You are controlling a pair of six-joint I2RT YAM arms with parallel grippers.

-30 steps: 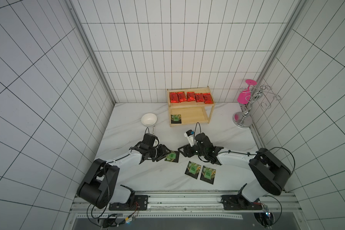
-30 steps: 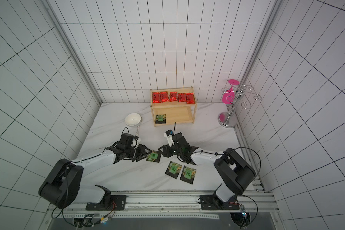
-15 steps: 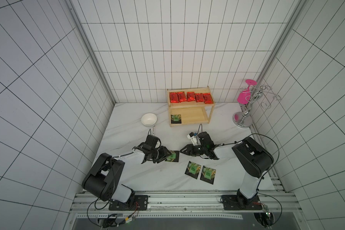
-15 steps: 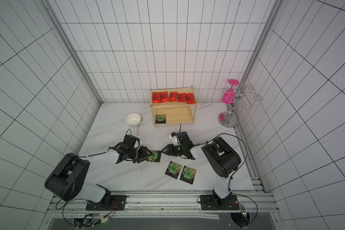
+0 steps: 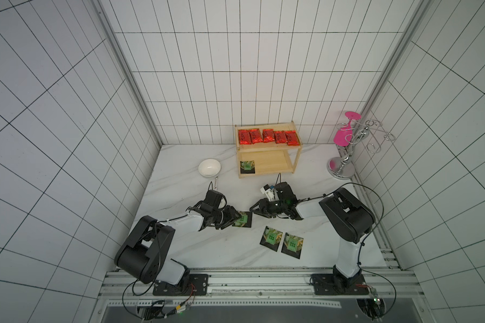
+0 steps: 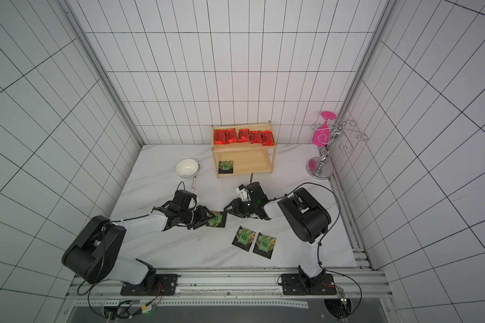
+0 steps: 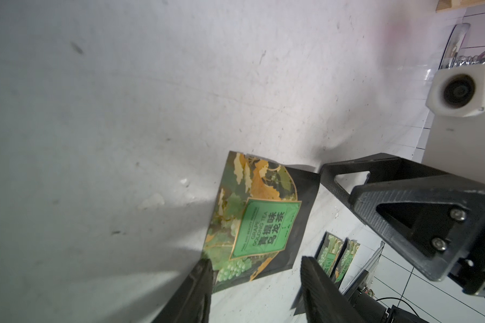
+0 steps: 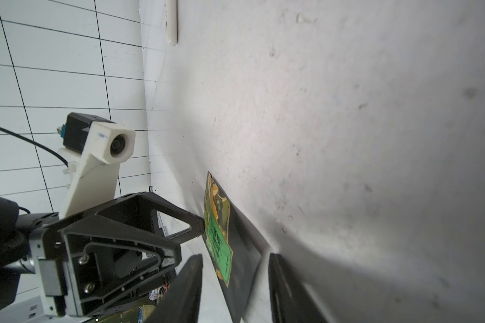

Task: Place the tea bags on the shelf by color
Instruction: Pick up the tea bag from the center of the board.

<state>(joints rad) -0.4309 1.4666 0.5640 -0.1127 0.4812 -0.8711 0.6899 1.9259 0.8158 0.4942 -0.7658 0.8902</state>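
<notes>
Between the 2 unclenched grippers, left gripper (image 5: 235, 220) and right gripper (image 5: 253, 211), 1 black tea bag (image 5: 244, 219) lies on the counter (image 5: 179, 195), well apart from the shelf (image 5: 269, 174); pinch its edge squarely before lifting.

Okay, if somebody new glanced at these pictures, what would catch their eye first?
The row of five red tea bags on the top tier of the wooden shelf at the back. Next, the left end effector and right end effector, nose to nose at one black tea bag at the centre, jaws open.
</notes>
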